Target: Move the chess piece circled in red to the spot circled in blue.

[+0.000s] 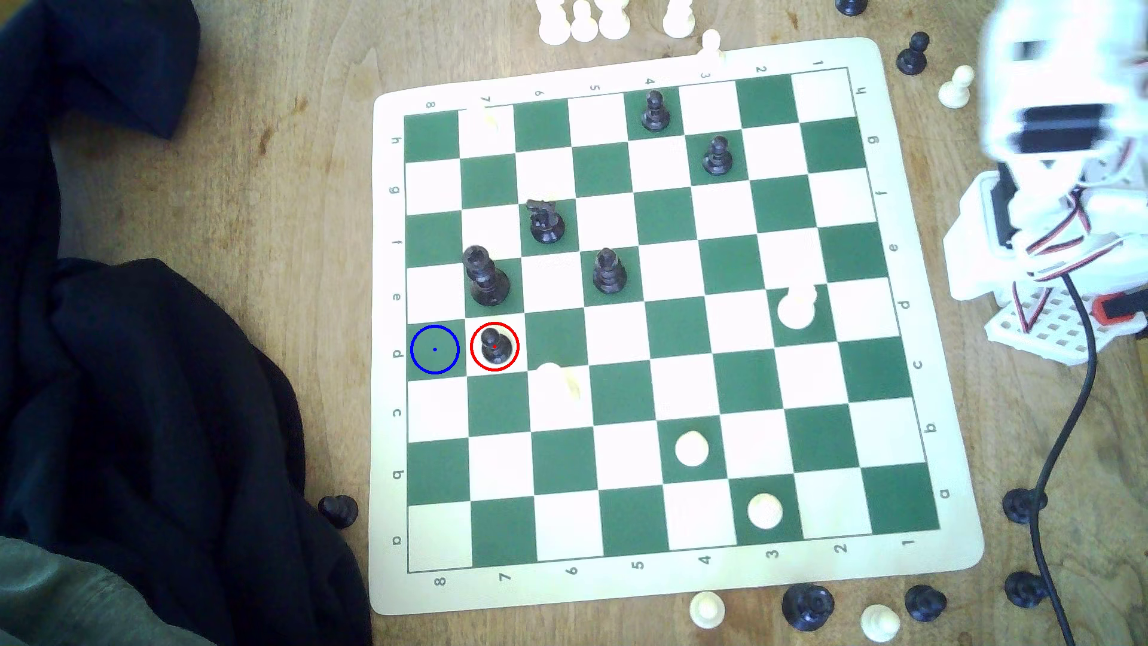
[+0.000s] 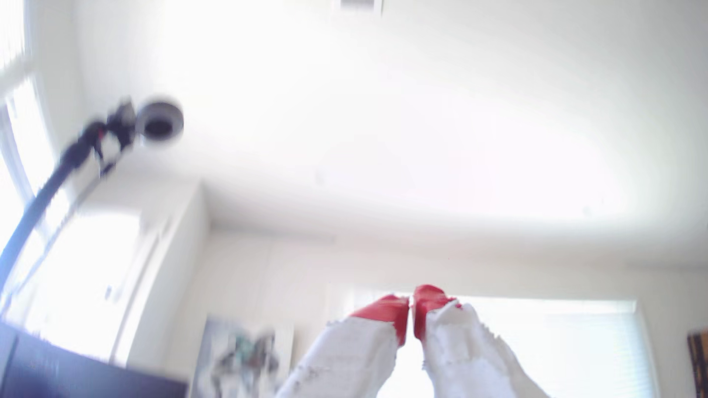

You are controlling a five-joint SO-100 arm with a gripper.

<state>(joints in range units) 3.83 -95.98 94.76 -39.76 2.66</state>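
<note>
While the arm (image 1: 1056,124) stands blurred at the exterior view's right, off the chessboard (image 1: 658,596), the gripper (image 2: 410,302) points up at a white ceiling, its red-tipped jaws pressed together and holding nothing. On the board, the black pawn (image 1: 497,346) stands upright inside the red ring, on a white square. Just beside it, toward the exterior view's left, the blue ring (image 1: 435,366) marks a green square with nothing on it.

The robot arm (image 1: 1056,124) beside the chessboard (image 1: 932,310) is smeared by blur and cut off by the exterior view's right edge. White pieces (image 1: 612,18) beyond the chessboard's far border are cropped. On white squares, pale pieces (image 1: 559,382) wash out.
</note>
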